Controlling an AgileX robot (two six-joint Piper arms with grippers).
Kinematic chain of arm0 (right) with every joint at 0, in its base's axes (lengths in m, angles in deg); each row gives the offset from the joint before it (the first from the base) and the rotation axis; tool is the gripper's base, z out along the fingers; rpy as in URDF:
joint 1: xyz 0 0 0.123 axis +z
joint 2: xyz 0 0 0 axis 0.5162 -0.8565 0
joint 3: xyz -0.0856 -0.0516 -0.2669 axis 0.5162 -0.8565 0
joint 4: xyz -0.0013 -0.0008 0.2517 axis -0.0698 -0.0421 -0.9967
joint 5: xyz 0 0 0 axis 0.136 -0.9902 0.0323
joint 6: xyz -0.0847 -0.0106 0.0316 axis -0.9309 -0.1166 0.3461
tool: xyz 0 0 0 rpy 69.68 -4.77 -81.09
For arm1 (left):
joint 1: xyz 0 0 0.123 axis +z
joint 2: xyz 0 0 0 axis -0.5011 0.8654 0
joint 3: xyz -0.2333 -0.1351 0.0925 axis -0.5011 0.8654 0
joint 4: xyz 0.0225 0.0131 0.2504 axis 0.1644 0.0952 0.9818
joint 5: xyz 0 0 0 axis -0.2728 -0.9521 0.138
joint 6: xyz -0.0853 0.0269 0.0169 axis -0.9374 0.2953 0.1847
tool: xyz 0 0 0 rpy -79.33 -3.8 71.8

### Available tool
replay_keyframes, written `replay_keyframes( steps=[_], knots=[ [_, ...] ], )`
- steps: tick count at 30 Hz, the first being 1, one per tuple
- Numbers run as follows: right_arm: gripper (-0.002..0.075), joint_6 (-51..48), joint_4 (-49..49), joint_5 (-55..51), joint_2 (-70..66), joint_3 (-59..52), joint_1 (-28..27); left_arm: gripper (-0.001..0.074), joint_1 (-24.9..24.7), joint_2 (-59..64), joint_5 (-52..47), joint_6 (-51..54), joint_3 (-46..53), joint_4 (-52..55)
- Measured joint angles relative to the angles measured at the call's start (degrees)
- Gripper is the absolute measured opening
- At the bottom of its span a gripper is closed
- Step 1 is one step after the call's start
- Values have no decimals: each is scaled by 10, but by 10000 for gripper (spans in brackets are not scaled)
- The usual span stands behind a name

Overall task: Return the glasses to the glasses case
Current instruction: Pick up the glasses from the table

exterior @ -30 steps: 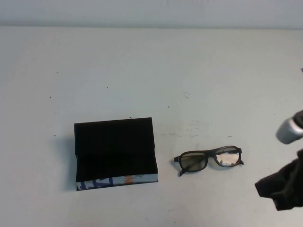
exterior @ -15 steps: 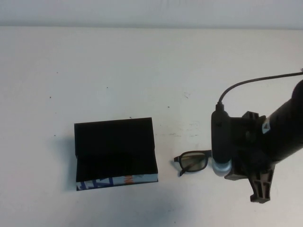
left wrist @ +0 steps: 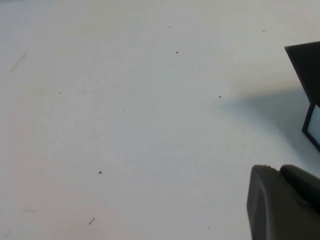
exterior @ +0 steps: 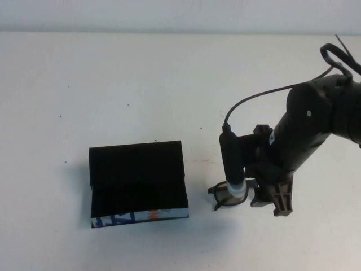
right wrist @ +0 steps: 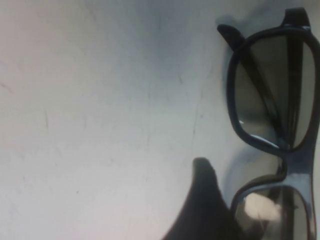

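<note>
Right end effector hangs over the glasses, opening unclear; left end effector's opening also unclear.

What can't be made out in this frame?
- Right tool: high view shows it over the glasses; open or shut unclear, own arm hides it.
- Glasses' right half: hidden under that arm; cut off at the right wrist view's edge.
- Left tool: only a dark corner in left wrist view.
- Case interior: uniformly black.
</note>
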Motion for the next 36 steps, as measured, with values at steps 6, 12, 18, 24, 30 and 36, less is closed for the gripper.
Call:
replay_keyframes(
  steps=[6,12,18,24,30,36],
  knots=[
    [427,-3,10,-3,-40,25,0,-1,0,0,0,0,0,0],
    [427,-3,19,-8,-69,41,-1,-1,0,0,0,0,0,0],
    [426,-4,23,-9,-81,48,-1,-1,0,0,0,0,0,0],
    [389,-5,26,-9,-81,48,-2,-1,0,0,0,0,0,0],
    [382,-5,28,-11,-81,48,-3,-1,0,0,0,0,0,0],
    [382,-5,30,-16,-81,48,-3,-1,0,0,0,0,0,0]
  ],
)
